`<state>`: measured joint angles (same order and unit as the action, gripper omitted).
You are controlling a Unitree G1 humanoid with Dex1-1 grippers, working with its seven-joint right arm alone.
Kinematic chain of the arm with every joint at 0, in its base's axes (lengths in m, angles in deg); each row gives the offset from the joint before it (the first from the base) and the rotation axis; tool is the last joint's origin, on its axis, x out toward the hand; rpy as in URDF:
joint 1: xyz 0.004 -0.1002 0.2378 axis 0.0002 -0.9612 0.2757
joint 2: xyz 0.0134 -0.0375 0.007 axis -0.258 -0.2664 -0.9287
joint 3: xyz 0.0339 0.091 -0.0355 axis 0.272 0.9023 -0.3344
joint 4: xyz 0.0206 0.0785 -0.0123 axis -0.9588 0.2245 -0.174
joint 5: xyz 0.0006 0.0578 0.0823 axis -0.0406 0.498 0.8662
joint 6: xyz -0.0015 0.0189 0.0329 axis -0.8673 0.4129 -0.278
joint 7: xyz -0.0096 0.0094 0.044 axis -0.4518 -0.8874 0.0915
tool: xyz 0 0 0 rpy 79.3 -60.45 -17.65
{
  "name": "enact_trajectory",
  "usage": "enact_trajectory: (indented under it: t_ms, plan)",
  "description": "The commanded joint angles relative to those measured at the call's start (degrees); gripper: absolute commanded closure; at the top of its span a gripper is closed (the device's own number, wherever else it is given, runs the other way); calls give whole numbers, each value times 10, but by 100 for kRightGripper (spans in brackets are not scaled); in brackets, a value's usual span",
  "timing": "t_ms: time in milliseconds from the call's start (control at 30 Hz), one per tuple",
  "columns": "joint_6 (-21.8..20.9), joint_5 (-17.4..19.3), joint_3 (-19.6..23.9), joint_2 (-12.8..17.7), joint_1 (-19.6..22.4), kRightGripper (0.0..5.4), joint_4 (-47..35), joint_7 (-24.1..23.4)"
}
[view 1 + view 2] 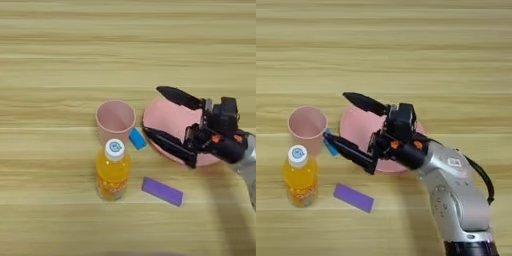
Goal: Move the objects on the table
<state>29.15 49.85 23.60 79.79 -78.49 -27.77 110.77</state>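
- Nearest me on the bench [50, 60] is the purple block [162, 191], lying flat at the near edge of the group, slightly right of the bottle and well clear of the fingers.
- Furthest left of the task's things, the orange-drink bottle [113, 171] stands upright with its white cap on, just in front of a pink cup [115, 121], which is open side up.
- Just right of the cup lies a small blue piece [137, 138]; the lower finger's tip is well above it, not touching.
- Next, the pink plate [167, 116] sits flat on the bench, partly covered by my arm.
- My right gripper [151, 112] hangs over the plate with its fingers spread wide, holding nothing: one finger points across the plate's far rim, the other along its near-left rim.
- I judge this the approach step, probably towards the purple block; nothing is grasped yet.
- The next move calls for lowering, settling on one target, then closing without knocking the cup or bottle.
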Motion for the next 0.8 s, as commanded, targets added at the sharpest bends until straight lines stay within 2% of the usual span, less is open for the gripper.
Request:
enact_trajectory:
  t_ms: [33, 100, 200, 300, 467, 667, 800]
  plan:
    - [-4, 4, -10, 30, 4, 7, -42, 16]
    - [-4, -8, -22, 36, 1, 7, -44, 25]
    - [-18, -46, -51, 47, 3, 7, -39, 38]
    - [-39, -92, -77, 40, 16, 7, -19, 27]
    - [-66, -142, -110, 28, 25, 7, 15, 18]
    - [-89, -179, -136, 16, 36, 7, 41, 4]
    - [-97, -189, -151, 11, 39, 7, 49, 0]
